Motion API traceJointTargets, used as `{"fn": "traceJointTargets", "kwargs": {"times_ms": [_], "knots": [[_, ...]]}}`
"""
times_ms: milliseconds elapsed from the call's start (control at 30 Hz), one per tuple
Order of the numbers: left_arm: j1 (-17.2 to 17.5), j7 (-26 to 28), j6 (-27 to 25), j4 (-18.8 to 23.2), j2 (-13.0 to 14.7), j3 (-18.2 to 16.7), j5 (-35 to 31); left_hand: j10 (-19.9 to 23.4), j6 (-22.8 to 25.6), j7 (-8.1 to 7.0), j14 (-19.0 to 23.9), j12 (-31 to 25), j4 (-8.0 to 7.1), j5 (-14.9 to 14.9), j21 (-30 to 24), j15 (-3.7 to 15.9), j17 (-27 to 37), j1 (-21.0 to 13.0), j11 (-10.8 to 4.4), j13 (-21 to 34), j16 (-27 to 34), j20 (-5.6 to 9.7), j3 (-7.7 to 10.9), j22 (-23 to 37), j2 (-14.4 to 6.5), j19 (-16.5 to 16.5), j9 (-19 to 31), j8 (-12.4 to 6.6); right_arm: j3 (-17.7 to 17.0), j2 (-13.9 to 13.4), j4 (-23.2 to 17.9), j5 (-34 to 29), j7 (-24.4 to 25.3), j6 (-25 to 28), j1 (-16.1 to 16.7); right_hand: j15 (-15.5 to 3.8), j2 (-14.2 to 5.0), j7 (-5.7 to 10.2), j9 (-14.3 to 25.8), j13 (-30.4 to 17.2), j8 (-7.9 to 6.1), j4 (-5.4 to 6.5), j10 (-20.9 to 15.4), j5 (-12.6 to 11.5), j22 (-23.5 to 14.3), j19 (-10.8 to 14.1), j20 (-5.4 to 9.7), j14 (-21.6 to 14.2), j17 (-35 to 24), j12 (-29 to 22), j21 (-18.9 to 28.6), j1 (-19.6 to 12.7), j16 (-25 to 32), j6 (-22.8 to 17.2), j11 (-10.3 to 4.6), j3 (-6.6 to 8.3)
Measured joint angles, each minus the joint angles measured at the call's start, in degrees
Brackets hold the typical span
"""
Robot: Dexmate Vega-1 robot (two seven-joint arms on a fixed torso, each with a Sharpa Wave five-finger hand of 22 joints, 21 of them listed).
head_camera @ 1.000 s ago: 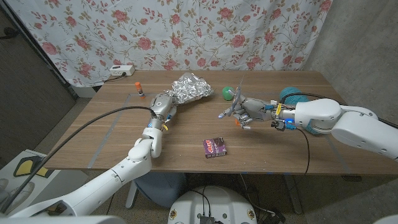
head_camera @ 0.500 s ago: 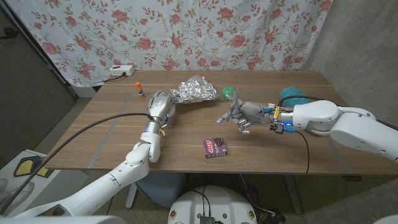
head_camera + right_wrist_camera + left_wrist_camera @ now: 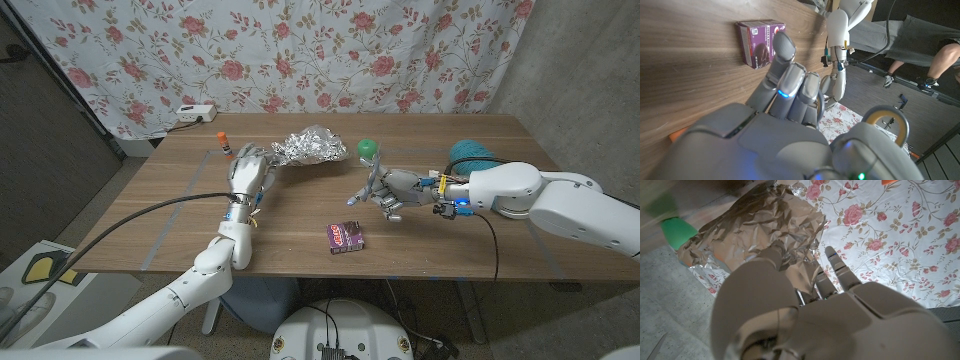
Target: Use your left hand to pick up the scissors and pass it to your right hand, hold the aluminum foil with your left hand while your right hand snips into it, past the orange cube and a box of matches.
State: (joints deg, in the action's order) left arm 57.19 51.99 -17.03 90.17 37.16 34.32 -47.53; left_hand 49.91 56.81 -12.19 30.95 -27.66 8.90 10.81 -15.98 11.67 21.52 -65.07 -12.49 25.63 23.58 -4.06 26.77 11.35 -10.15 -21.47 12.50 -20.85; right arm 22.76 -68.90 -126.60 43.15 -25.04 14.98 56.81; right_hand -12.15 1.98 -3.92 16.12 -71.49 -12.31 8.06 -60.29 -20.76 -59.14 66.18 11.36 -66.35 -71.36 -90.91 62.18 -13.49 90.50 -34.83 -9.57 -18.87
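A wooden desk [image 3: 300, 210] stands before a floral curtain [image 3: 300, 50], seen from above. Two robot arms reach in, one from the bottom left corner and one from the right edge.

The left hand [image 3: 246, 170] sits at the left edge of one crumpled lump of aluminum foil [image 3: 312, 146] near the far side of the desk. In the left wrist view its fingers [image 3: 837, 270] reach up against the foil [image 3: 760, 235]; whether they actually grip it cannot be told.

The right hand [image 3: 392, 188] hovers right of centre, holding one pair of scissors [image 3: 366, 184], blades pointing toward the curtain and well apart from the foil. In the right wrist view its fingers [image 3: 790, 80] are curled in.

One small purple box [image 3: 344, 235] lies near the front middle of the desk, also seen in the right wrist view [image 3: 757, 42]. One green object [image 3: 367, 148] sits just right of the foil. One teal object [image 3: 468, 152] lies behind the right arm. One glue stick with an orange cap [image 3: 222, 143] rests at the far left. One white power strip [image 3: 195, 113] sits on the desk's back left corner.
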Motion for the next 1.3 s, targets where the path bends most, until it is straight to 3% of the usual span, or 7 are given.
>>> {"fn": "traceJointTargets", "kwargs": {"times_ms": [433, 1300], "knots": [[0.99, 1.26, 0.93, -0.04, 0.06, -0.95, 0.91, 0.01, -0.25, 0.23, 0.52, 0.55, -0.64, 0.45, 0.0, -0.08, 0.55, 0.0, 0.01, 0.56, -0.07, 0.19, 0.18, 0.0, 0.01, 0.19, 0.68, -1.08, 2.26, 0.27, 0.47, 0.12, -2.97, 2.7, -2.3, 0.0, 0.0, -0.16, 0.0, 0.0, 0.0, 0.0, -0.02, -0.01, 0.1, 0.0, 0.0, 0.0, 0.0, 0.0, 0.22, 0.0, 0.0, -0.18, 0.03, 0.0], [2.74, -0.34, 2.15, 0.4, 0.76, -2.5, 2.48, 0.01, -0.95, -0.09, 0.93, 0.82, -1.34, 0.89, 0.0, -0.09, 0.69, 0.03, 0.01, 1.35, -0.95, 0.18, 0.07, -0.01, 0.05, 0.18, 1.08, -1.71, 10.48, 5.88, 2.54, -3.8, -11.46, 12.04, -12.41, 0.0, 0.0, -0.16, -0.02, 0.0, 0.27, 0.0, -0.15, -0.01, -0.17, 0.0, 0.0, 0.0, 0.0, 0.0, 0.56, 0.0, 0.0, -0.19, 0.16, 0.0]]}}
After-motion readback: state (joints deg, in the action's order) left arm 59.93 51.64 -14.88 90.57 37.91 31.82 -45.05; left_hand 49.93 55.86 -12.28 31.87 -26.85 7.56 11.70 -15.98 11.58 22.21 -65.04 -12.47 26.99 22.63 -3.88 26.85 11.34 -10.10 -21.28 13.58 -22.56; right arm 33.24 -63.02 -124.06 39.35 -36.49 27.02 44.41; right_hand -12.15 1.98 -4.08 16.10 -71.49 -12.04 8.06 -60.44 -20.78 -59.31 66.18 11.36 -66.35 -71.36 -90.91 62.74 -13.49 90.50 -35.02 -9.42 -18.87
